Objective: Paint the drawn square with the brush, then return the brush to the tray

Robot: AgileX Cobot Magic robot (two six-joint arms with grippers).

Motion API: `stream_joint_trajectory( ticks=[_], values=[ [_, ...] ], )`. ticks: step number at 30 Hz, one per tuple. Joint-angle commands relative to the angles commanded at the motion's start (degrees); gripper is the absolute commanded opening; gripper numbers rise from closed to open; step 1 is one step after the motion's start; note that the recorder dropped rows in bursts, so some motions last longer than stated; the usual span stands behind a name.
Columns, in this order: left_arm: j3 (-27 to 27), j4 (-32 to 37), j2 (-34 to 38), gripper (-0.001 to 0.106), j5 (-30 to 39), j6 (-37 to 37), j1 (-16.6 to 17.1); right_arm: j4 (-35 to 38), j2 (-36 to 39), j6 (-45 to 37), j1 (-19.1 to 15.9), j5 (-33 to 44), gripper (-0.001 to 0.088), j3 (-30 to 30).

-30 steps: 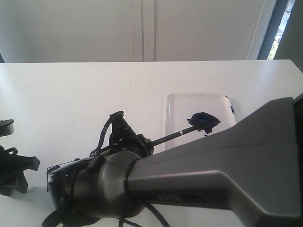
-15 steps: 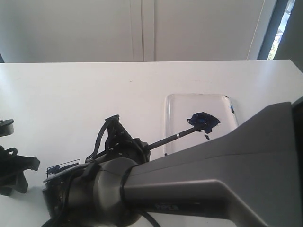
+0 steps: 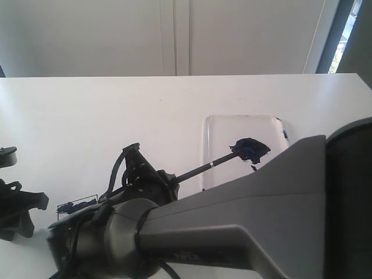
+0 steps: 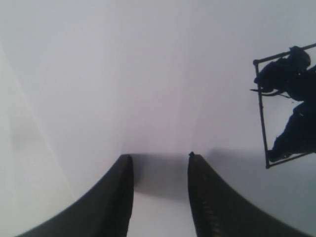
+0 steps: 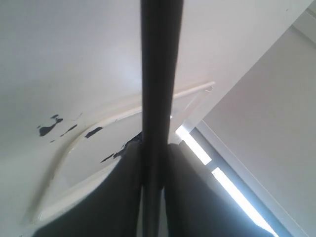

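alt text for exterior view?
The right gripper holds the brush, handle end toward the dark paint blob in the clear tray on a white table. Its grey arm fills the foreground, partly hiding the drawn square.

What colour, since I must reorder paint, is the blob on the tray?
Dark blue, nearly black; the blob on the tray shows best in the exterior view.
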Motion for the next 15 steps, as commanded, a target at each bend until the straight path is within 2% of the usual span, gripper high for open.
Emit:
stream_joint_trajectory(
  ticks=[9, 15],
  values=[
    [0.00, 0.00, 0.00, 0.043, 0.00, 0.00, 0.00, -2.09, 0.00, 1.37, -3.47, 0.00, 0.0000, 0.00],
    [0.00, 0.00, 0.00, 0.043, -0.22, 0.00, 0.00, -2.83, 0.00, 1.37, -3.26, 0.00, 0.0000, 0.00]
  ],
)
